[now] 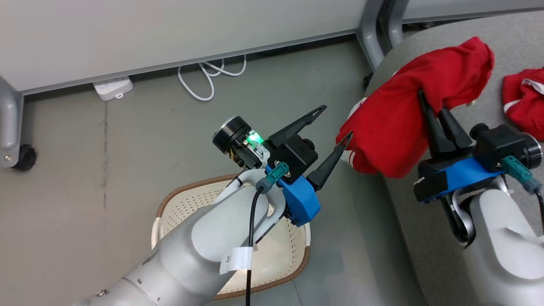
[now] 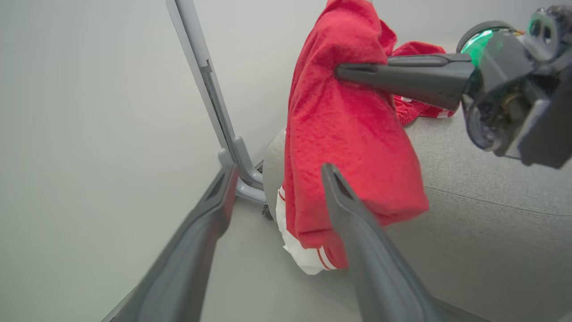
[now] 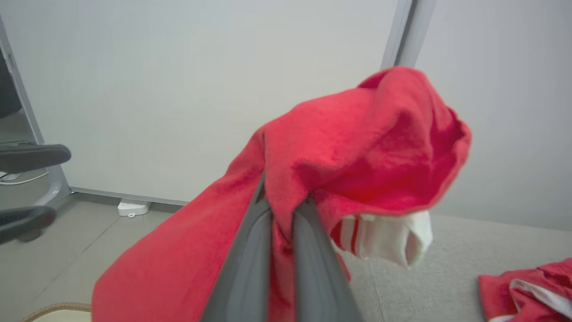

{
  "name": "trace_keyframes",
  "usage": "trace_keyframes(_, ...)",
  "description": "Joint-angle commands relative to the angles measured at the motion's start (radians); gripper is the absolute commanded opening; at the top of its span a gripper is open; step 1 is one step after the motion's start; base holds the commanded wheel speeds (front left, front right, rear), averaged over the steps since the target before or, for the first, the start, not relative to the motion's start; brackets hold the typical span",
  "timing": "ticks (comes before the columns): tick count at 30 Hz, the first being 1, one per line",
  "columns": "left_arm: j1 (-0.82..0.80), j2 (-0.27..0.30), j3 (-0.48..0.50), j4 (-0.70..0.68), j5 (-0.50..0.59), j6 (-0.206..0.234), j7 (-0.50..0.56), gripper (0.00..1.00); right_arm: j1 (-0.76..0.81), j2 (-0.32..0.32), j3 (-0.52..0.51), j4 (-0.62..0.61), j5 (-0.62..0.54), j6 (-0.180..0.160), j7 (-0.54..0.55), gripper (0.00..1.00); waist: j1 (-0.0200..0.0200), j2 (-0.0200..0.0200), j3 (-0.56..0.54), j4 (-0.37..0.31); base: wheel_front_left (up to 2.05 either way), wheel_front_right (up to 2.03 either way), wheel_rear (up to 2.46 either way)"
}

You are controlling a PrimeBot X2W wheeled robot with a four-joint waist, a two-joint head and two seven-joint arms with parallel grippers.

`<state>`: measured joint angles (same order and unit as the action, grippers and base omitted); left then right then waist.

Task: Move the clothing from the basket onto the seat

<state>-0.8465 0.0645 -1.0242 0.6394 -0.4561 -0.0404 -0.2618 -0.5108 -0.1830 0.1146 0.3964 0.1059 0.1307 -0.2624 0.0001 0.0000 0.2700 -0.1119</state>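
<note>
My right gripper [image 1: 431, 104] has its jaws clamped together on a fold of a red garment [image 1: 395, 127]. The garment hangs in the air at the left edge of the seat [image 1: 501, 46], near its far corner, partly over the cushion and partly over the floor [image 1: 85, 170]. A second red garment [image 1: 525, 104] already lies on the seat, well in from that edge. My left gripper [image 1: 336, 121] is just beside the held garment, jaws apart and holding nothing.

I judge the task nearly done: this piece needs carrying further in and releasing. The basket [image 1: 170, 204] on the floor looks empty where I can see it, but my left arm [image 1: 204, 246] hides much of it.

The right wrist view shows a white striped cuff [image 3: 384, 241] under the fold. The left wrist view shows the white hem [image 2: 301, 259] hanging below the cushion's top.
</note>
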Motion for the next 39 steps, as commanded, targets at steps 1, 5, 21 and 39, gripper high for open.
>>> trace_keyframes(1,-0.010,0.006,0.000,-0.005,0.007,-0.003,-0.005,1.00,0.008,-0.005,-0.020,-0.014,-0.005,0.000,-0.004,0.00,-0.0001,0.0000,0.022,-0.034,0.00,0.00,0.00)
trace_keyframes(5,-0.005,0.004,-0.002,-0.008,0.019,-0.010,-0.005,1.00,0.035,-0.005,-0.077,-0.046,-0.010,0.000,-0.004,0.00,-0.0001,0.0000,0.039,-0.078,0.00,0.00,0.00)
trace_keyframes(21,0.009,-0.003,-0.026,0.003,0.044,-0.038,-0.005,1.00,0.145,0.025,-0.233,-0.133,-0.023,0.000,-0.004,0.00,-0.0001,0.0000,0.080,-0.177,0.00,0.00,0.00)
trace_keyframes(39,-0.015,-0.004,-0.015,0.004,0.063,-0.041,-0.005,1.00,0.084,0.008,-0.228,-0.162,-0.039,0.000,-0.004,0.00,-0.0001,0.0000,0.109,-0.188,0.00,0.00,0.00)
